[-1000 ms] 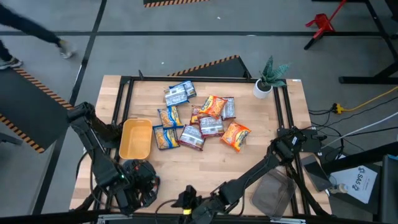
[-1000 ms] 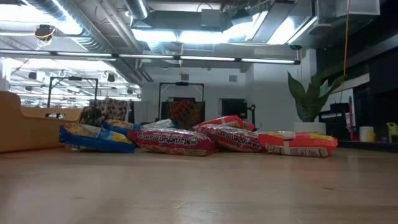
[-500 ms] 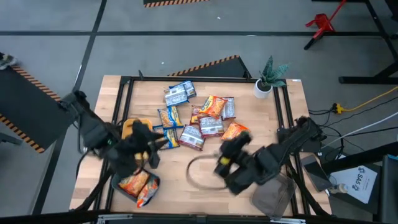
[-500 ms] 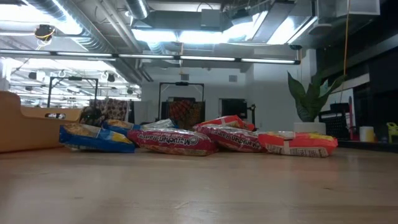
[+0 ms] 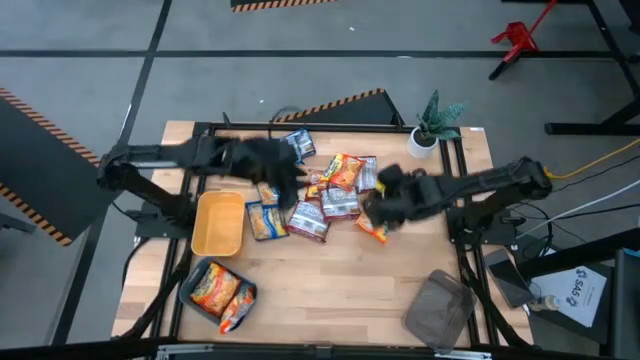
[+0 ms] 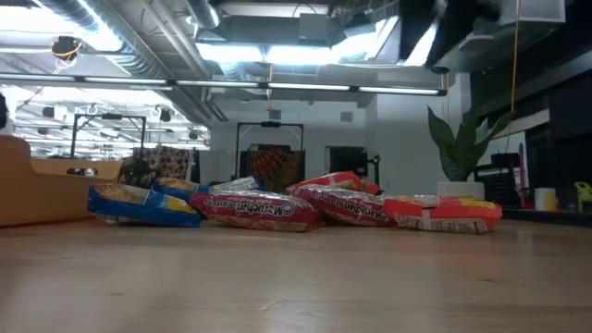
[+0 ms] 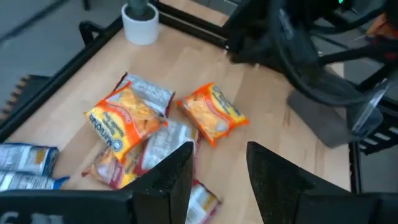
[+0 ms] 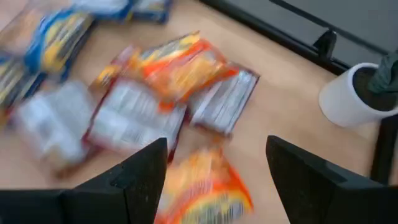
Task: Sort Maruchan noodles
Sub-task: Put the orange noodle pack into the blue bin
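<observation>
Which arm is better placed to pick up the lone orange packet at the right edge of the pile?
Probably the right. The right gripper, fingers open, hovers right beside the orange packet. The left gripper is above the pile's opposite side, near the blue packets.

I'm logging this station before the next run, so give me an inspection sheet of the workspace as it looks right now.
Surface: wooden table, black frame rails along its edges.
Job's things: noodle packets heaped at mid-table; orange packets in the dark tray at the front left.
Clutter: empty yellow tray, empty grey tray, potted plant.
Grippers: left gripper open over the heap's left side; right gripper open above the orange packet at the heap's right.
Cables: yellow cable on the floor, right.
Surroundings: red stand, striped floor tape; no person seen.
</observation>
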`<action>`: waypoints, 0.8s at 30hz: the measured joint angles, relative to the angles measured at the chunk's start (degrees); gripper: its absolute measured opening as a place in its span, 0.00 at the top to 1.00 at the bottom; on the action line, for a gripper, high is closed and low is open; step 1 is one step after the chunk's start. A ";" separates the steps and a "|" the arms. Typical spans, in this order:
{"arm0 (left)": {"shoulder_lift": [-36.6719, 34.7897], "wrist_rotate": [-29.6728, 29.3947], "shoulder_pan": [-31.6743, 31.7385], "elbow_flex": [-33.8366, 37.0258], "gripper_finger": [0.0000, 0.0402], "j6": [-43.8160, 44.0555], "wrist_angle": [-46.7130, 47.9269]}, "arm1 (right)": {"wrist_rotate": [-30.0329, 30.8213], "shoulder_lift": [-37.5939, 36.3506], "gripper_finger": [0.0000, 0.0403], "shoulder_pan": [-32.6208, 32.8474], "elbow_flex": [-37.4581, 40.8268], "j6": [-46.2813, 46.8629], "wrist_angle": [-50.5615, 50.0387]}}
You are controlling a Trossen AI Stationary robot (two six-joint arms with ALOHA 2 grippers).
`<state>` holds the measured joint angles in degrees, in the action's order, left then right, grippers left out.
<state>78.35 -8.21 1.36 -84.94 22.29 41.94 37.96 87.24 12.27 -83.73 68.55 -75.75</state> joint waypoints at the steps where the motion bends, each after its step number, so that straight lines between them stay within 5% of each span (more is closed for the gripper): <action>1: -0.01 4.25 3.48 1.37 0.64 -1.56 -1.05 | 0.04 -1.64 0.36 -2.42 3.18 -1.19 2.79; 7: 0.24 26.47 21.53 13.00 0.64 -1.15 -22.13 | -7.87 -9.22 0.36 -18.14 18.97 -9.46 25.42; 13: 5.64 35.98 31.51 22.17 0.63 5.36 -40.80 | -19.93 -7.77 0.36 -29.37 29.49 -14.40 48.20; 16: 9.87 39.28 33.03 23.18 0.61 9.12 -44.73 | -24.08 -5.35 0.36 -33.03 32.21 -13.19 56.14; 24: 18.01 36.75 32.33 23.13 0.60 16.13 -52.05 | -25.62 1.47 0.36 -38.29 32.42 -17.11 65.18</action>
<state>96.36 28.54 33.69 -61.81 38.41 -10.11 12.34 88.71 -26.02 -51.31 51.44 -10.57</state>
